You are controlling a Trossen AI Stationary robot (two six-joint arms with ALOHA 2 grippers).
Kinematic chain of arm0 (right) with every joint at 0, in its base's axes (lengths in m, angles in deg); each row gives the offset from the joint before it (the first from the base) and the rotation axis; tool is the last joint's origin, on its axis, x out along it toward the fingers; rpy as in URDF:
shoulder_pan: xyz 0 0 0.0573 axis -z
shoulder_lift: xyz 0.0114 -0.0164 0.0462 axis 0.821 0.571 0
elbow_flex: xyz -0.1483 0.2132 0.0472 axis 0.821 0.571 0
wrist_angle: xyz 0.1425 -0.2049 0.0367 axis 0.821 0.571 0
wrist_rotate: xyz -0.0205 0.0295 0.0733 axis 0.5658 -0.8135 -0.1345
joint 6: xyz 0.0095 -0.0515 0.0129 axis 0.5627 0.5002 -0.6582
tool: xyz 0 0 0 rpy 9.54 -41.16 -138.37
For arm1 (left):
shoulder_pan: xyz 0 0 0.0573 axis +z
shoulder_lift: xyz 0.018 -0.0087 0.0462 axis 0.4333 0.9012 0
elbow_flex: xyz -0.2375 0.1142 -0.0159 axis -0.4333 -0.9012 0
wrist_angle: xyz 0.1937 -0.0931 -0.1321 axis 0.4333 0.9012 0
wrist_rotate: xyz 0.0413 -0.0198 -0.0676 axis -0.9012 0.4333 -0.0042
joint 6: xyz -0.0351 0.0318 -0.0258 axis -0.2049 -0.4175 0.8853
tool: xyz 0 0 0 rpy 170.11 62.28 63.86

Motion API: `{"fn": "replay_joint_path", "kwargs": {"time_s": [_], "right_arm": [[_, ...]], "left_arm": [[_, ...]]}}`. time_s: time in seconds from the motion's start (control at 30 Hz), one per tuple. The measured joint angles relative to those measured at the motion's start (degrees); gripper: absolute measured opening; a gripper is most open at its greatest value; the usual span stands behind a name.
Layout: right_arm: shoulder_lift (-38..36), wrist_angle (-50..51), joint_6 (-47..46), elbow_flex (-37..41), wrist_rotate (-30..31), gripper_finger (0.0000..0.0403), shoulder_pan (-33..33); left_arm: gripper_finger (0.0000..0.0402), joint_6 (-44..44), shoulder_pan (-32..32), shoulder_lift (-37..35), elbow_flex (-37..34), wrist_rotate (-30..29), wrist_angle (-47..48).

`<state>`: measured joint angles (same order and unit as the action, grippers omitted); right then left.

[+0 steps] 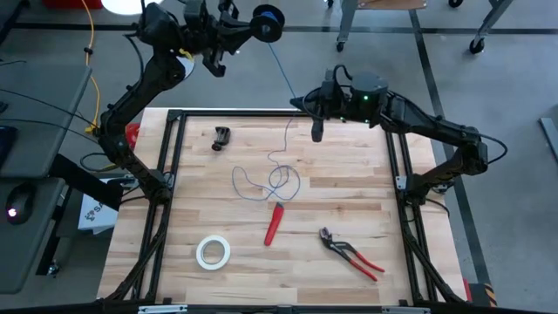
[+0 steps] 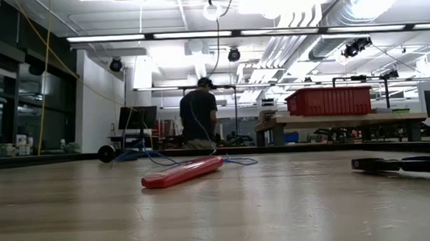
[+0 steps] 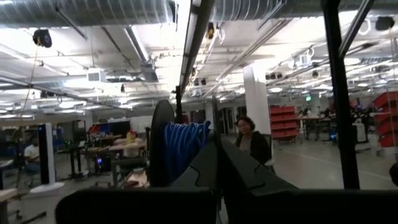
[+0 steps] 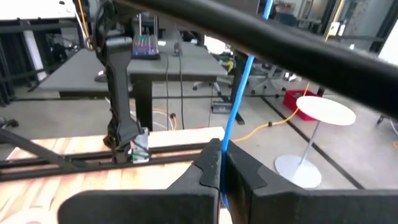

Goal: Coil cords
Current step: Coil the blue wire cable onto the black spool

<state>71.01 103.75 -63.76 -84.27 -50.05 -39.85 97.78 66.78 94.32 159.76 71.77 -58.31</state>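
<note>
A: What is seen at the left?

B: The left gripper (image 1: 261, 26) is raised beyond the table's far edge (image 1: 235, 114), clear of the frame. Its fingers are closed upon the black spool (image 1: 269, 23), on which blue wire is wound.

A: And the wire itself?

B: The blue-violet wire (image 1: 281, 63) is stretched from the spool down to the right gripper (image 1: 316, 131), which is held just inside the far edge, right of centre. Its fingers are pressed together on the wire. From there the wire is dropped to the board, where loose loops (image 1: 270, 180) are laid near the centre, just beyond the red-handled tool (image 1: 274, 223).

A: What room is left?

B: Bare wood is seen around the loops. The white tape roll (image 1: 213, 251) is set near the front left, the red-handled pliers (image 1: 350, 253) at front right, and a small black clamp (image 1: 221, 138) near the far left corner, all well apart from the loops.
</note>
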Motion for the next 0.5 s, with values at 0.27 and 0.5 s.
{"fn": "replay_joint_path", "kwargs": {"time_s": [0.27, 0.5], "right_arm": [[0.0, 2.2, -1.4, 0.0, 0.0, 0.0, 0.0], [0.0, 2.6, -1.4, 0.0, 0.0, 0.0, 0.0]], "left_arm": [[0.0, -4.1, -0.1, 0.0, 0.0, -1.1, 8.0], [0.0, -8.0, -0.3, 0.0, 0.0, -2.6, 16.2]]}}
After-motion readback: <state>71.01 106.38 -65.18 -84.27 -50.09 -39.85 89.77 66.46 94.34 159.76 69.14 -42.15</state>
